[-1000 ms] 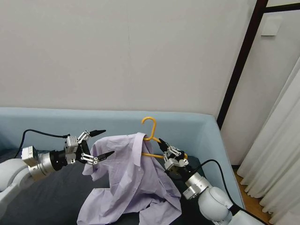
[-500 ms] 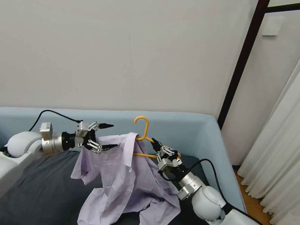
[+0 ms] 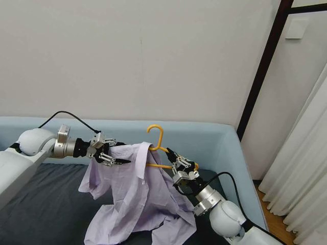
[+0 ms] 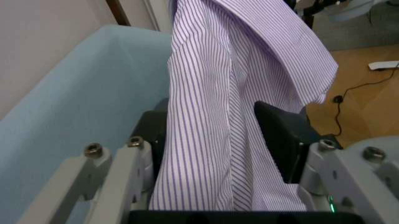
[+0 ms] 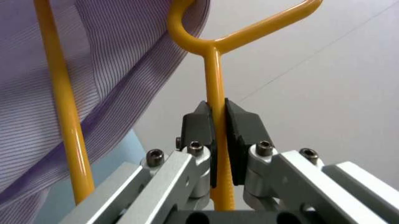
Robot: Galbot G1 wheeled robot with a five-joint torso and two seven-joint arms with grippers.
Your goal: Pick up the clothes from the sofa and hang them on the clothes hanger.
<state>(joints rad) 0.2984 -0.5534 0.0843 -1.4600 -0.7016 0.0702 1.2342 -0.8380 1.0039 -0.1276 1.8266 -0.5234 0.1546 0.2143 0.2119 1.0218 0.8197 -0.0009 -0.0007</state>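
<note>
A lilac striped shirt (image 3: 138, 196) hangs from a yellow hanger (image 3: 155, 133) above the sofa, its tail pooled on the dark seat. My right gripper (image 3: 177, 163) is shut on the hanger's stem, seen close up in the right wrist view with the pads (image 5: 240, 126) pinching the yellow rod (image 5: 215, 79). My left gripper (image 3: 118, 153) is at the shirt's left shoulder, open. In the left wrist view the striped cloth (image 4: 212, 93) runs between the spread fingers, beside the dark pad (image 4: 283, 137). Part of the hanger bar is hidden under the fabric (image 5: 106, 60).
The light blue sofa back (image 3: 219, 138) runs behind the arms, with the dark seat cushion (image 3: 41, 209) below. A dark door frame (image 3: 260, 76) and white curtains (image 3: 301, 173) stand at the right. Wooden floor with a cable (image 4: 355, 84) lies beyond the sofa's end.
My left gripper has lowered and reached in toward the shirt's shoulder. The hanger with the shirt has shifted a little to the left, still held by the right gripper.
</note>
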